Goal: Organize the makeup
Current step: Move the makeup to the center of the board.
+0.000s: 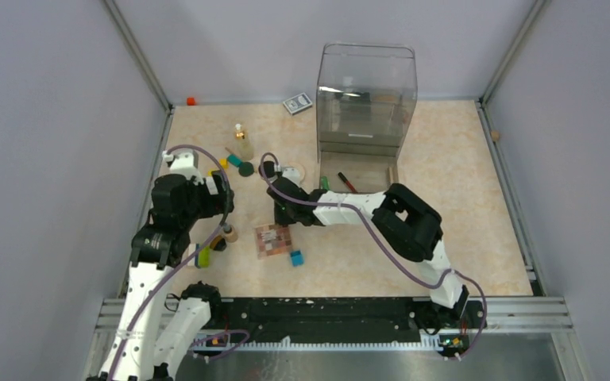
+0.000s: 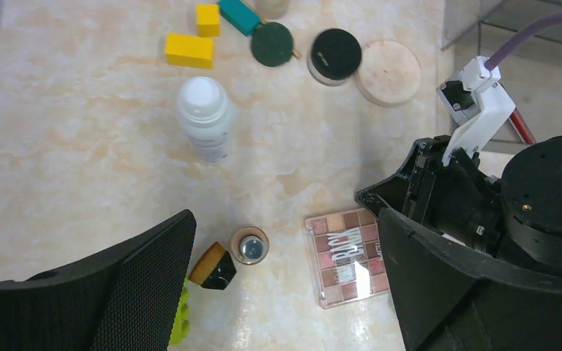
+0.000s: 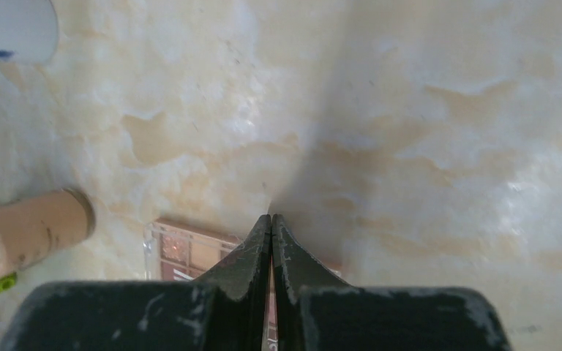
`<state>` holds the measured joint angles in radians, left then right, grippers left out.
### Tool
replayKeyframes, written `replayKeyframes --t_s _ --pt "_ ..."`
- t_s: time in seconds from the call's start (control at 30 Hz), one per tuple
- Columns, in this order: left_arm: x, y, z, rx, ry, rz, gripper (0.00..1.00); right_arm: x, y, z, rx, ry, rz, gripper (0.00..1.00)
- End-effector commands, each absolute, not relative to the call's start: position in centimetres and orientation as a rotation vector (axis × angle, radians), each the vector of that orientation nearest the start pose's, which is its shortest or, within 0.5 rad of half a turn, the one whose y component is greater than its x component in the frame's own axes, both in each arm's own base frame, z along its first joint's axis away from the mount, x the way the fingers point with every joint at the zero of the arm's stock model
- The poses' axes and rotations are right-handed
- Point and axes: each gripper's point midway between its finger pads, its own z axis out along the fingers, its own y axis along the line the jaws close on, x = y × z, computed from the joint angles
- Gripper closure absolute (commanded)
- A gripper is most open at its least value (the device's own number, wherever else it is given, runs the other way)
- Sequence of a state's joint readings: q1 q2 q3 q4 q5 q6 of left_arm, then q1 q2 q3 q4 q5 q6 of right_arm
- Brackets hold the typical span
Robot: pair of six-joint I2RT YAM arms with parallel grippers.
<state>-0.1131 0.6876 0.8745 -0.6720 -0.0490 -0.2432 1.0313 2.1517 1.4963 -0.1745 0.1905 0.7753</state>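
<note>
The pinkish checkered palette [image 1: 274, 240] [image 2: 344, 256] lies flat on the table. My right gripper [image 3: 271, 219] is shut and empty, its tips low over the palette's [image 3: 183, 248] far edge. My left gripper [image 2: 285, 292] hangs open high above the table, with the upright tan tube [image 2: 250, 246] and a black makeup brush [image 2: 212, 267] below it between the fingers. The white bottle [image 2: 205, 117], black round compact [image 2: 335, 55] and beige round disc [image 2: 388, 72] sit further back. The gold-capped clear bottle [image 1: 242, 143] stands at the back left.
A tall clear container [image 1: 365, 99] stands at the back, with a tray [image 1: 330, 171] holding a red pen [image 1: 348, 181] in front of it. Yellow blocks [image 2: 189, 50], a teal block [image 2: 238, 14], a green disc [image 2: 272, 44], a blue cube [image 1: 296, 257] and a card box [image 1: 297, 103] lie around.
</note>
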Motion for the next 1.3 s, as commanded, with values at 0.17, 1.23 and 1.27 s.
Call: replayKeyframes --t_s 0.17,1.23,1.27 --pt "25.3 -8.1 23.4 0.057 2.08 -0.443 0.01 25.5 40.2 3.6 -0.259 2.452 0.533 1.0" --pt "23.6 -13.5 6.0 -0.097 2.577 -0.313 0.03 19.8 37.0 3.9 -0.029 2.436 0.995 0.64" --pt "23.4 -13.5 5.4 -0.109 2.588 -0.311 0.04 19.7 37.1 3.9 -0.031 2.441 0.998 0.64"
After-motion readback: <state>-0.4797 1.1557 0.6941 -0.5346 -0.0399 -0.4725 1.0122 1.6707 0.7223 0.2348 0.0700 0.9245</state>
